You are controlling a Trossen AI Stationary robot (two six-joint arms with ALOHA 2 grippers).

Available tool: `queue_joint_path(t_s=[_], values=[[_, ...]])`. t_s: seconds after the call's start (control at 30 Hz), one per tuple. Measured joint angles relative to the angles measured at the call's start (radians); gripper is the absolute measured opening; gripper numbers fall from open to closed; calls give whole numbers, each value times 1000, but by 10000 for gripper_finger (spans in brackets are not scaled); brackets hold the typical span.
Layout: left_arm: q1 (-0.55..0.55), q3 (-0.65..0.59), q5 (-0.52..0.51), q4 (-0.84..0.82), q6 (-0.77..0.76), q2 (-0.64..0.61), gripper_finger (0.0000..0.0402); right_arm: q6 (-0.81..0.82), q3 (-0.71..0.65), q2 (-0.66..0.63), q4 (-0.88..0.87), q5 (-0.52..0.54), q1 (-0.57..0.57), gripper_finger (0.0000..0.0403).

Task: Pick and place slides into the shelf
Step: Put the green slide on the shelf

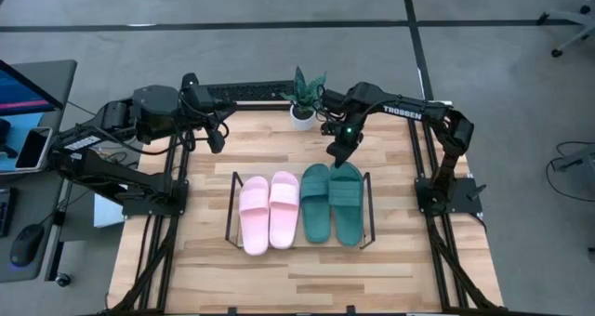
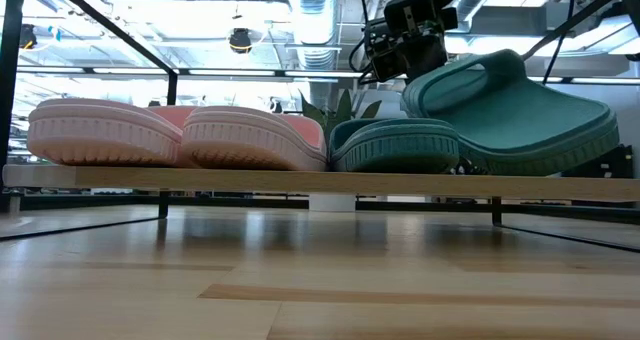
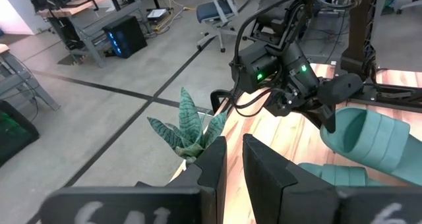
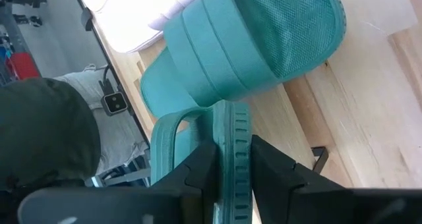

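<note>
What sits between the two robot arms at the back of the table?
A small potted plant stands on the table's back edge between the left gripper and the right gripper, seen from the high view.

The tabletop (image 1: 390, 260) is pale planked wood with a soft sheen, and the shelf (image 1: 231, 209) on it is a pale wooden board on a thin black frame. The pink slides (image 1: 270, 212) and green slides (image 1: 332, 204) look like matt foam, ribbed along the sole edges; a green footbed (image 4: 297, 33) is finely pebbled. The right gripper (image 4: 227, 178) is dull black plastic.
</note>
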Motion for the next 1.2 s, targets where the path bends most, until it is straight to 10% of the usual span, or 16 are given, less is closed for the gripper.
queue_joint_path(t_s=[1.2], values=[[0,0,26,-3,-11,0,41,105,-1,2,14,117,13,76]])
